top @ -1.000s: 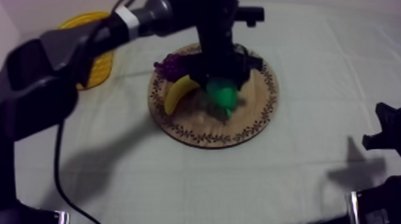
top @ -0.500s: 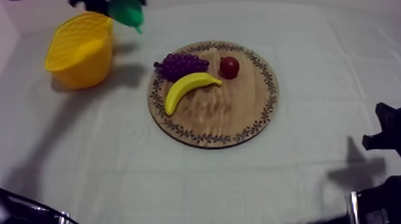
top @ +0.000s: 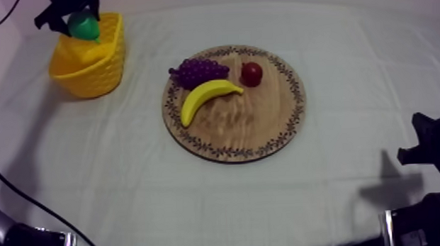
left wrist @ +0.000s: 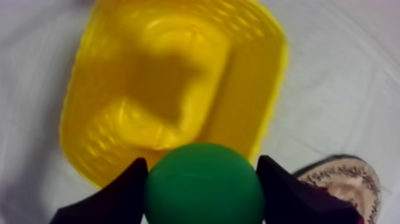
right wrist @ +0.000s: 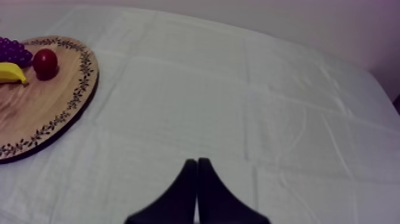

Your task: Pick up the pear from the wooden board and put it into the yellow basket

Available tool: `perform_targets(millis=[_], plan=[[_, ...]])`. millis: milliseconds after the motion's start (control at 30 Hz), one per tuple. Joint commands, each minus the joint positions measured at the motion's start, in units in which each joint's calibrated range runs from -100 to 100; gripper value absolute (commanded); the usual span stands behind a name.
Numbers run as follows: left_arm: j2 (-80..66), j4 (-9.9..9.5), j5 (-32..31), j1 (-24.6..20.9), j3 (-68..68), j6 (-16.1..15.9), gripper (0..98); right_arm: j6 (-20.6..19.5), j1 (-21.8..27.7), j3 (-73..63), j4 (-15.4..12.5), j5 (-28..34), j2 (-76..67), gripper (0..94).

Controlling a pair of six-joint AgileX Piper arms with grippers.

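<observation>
The pear (top: 84, 27) is held off the table, above the yellow basket (top: 96, 69) at the far left of the cloth, and is clamped between the two black fingers (left wrist: 116, 199) of the left gripper (left wrist: 202, 177), one finger pressed to each side of its round green body. In the left wrist view the pear is seen against the basket's rim rather than over the middle of the hollow, so it cannot be told whether it hangs fully inside the opening. The placing step is judged to be nearly complete, with only the centring over the opening, the lowering and the release left. Trouble could be caused by a release made too close to the rim: the pear could strike the edge, bounce out and roll away across the cloth (top: 339, 197). The basket looks light, so it could be tipped or pushed aside if a wall is caught by a finger on the way down. A smooth round toy could also be squeezed out sideways if the grip is loosened unevenly. Well apart from the basket, the wooden board (top: 252, 134) is seen near the middle of the table, with a banana (top: 204, 98), a bunch of grapes (top: 196, 71) and a small red fruit (top: 251, 73) lying on it. The right gripper (right wrist: 197, 170) is parked low over bare cloth beside the board, its fingers pressed together on nothing.
</observation>
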Motion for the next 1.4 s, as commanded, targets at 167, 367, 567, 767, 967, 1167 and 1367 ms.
perform_targets(millis=[167, 367, 567, 767, 967, 1167, 1367], plan=[[8.7, 0.3, -0.4, -1.4, -3.7, 0.1, 59.5, 0.0, 0.0, 0.0, 0.0, 0.0, 0.0, 0.3], [16.3, 1.21, -1.6, -2.0, -8.0, 0.4, 59.7, 0.0, 0.0, 0.0, 0.0, 0.0, 0.0, 0.3], [22.8, 2.36, -2.9, -2.5, -11.8, 0.3, 60.6, 0.0, 0.0, 0.0, 0.0, 0.0, 0.0, 0.3], [24.4, 2.7, -4.3, -2.7, -11.6, 2.0, 69.7, 0.0, 0.0, 0.0, 0.0, 0.0, 0.0, 0.3], [21.4, 2.87, -7.6, -2.9, -7.5, 2.3, 76.4, 0.0, 0.0, 0.0, 0.0, 0.0, 0.0, 0.3], [12.8, 2.19, -10.1, -2.5, 0.2, 1.8, 41.8, -0.1, 0.0, 0.0, 0.0, 0.0, 0.0, 0.3], [-2.9, 1.47, -13.0, -1.9, 12.2, 1.8, 5.5, 0.0, 0.0, 0.0, 0.0, 0.0, 0.0, 0.3]])
